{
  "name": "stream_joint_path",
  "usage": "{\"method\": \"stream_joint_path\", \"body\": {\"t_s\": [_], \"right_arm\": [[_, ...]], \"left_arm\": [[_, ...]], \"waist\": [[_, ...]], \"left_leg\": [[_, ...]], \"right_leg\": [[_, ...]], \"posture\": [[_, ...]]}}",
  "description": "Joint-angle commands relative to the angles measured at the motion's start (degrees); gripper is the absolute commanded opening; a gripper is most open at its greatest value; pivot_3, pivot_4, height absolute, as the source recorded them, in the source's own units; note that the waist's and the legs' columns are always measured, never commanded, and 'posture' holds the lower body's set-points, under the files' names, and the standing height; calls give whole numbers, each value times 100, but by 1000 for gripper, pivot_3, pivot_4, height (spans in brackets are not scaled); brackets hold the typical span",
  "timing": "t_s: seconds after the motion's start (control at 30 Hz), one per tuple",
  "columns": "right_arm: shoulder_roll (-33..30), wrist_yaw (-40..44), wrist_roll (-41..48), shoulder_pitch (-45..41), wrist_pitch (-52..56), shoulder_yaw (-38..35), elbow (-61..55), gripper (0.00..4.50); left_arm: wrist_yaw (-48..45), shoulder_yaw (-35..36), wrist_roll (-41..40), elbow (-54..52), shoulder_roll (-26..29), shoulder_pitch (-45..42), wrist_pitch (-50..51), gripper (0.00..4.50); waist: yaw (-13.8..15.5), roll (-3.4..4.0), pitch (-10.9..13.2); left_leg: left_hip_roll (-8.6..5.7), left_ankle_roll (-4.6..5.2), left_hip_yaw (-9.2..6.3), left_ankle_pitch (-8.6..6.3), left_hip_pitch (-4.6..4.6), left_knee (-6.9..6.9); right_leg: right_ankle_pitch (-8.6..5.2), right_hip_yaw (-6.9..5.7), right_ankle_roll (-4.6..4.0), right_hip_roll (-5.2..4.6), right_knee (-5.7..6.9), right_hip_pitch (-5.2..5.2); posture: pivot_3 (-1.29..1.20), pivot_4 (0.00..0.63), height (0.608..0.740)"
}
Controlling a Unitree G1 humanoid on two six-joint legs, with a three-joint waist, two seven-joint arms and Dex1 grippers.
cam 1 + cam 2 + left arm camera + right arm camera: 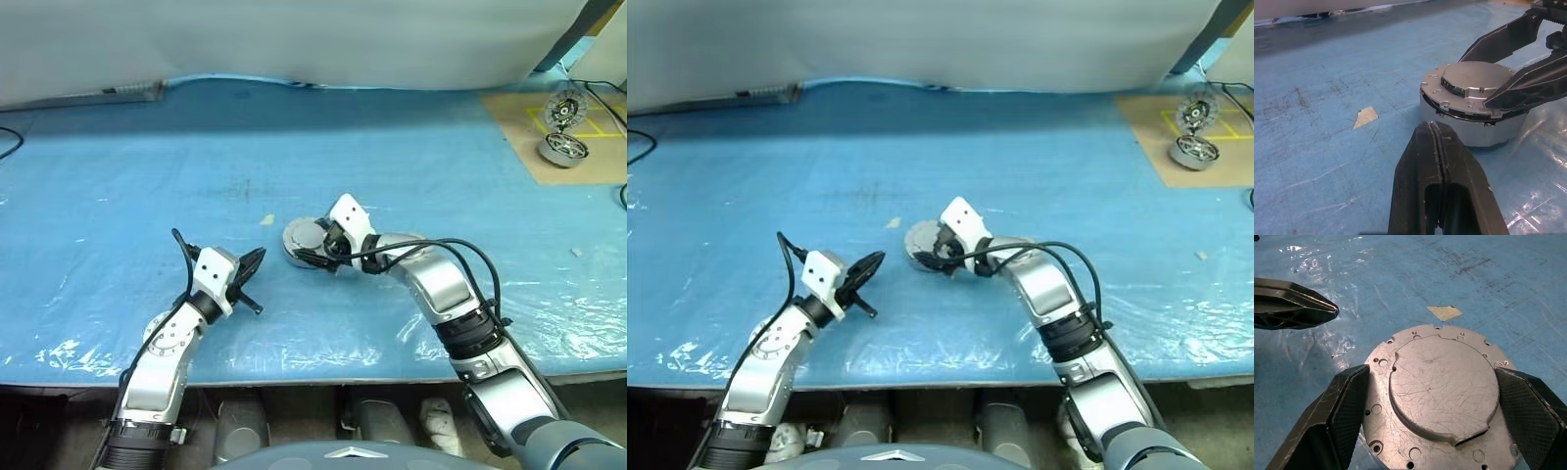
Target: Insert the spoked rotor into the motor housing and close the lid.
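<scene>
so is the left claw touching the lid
Apart. The right wrist view shows blue table between the shut left claw and the lid.

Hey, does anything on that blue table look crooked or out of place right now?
Yes, slightly. The lid sits on the motor housing but looks askew, with a dark gap showing under its near edge. A small scrap of tape also lies loose on the table.

motor housing (1474,128): 1 | lid (1442,387): 1 | spare motor parts (563,149): 2 | tape scrap (1366,117): 1
</scene>
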Motion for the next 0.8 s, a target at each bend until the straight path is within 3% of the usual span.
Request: {"method": "stream_joint_path", "body": {"t_s": [0.03, 0.17, 0.2, 0.8], "right_arm": [[144, -171, -123, 40, -192, -29, 225, 4102], [243, -288, -166, 44, -337, -120, 348, 3004], [265, -305, -153, 38, -312, -140, 313, 2953], [559, -711, -394, -5, 382, 118, -152, 2954]], "left_arm": [[52, -25, -15, -49, 49, -8, -169, 0], [72, -33, -27, 14, 54, -29, -194, 0], [73, -31, -35, 35, 59, -28, -206, 0], [79, -131, -47, 288, 83, 3, -416, 0]], "waist": [[-12, 0, 0], [-38, 0, -1], [-54, 0, -2], [-127, 2, -3]], "left_leg": [[0, 0, 0, 0, 0, 0], [-1, 0, 0, 0, 1, 4], [-1, 0, 0, 0, 1, 5], [0, 0, 0, 0, 5, 10]], "right_leg": [[0, 0, 0, 0, 1, 0], [0, 2, 0, 0, 3, 1], [0, 2, 0, 0, 4, 1], [1, 3, 0, 0, 10, 5]], "posture": [[0, 150, 740], [0, 150, 740], [0, 150, 740], [0, 150, 740]]}}
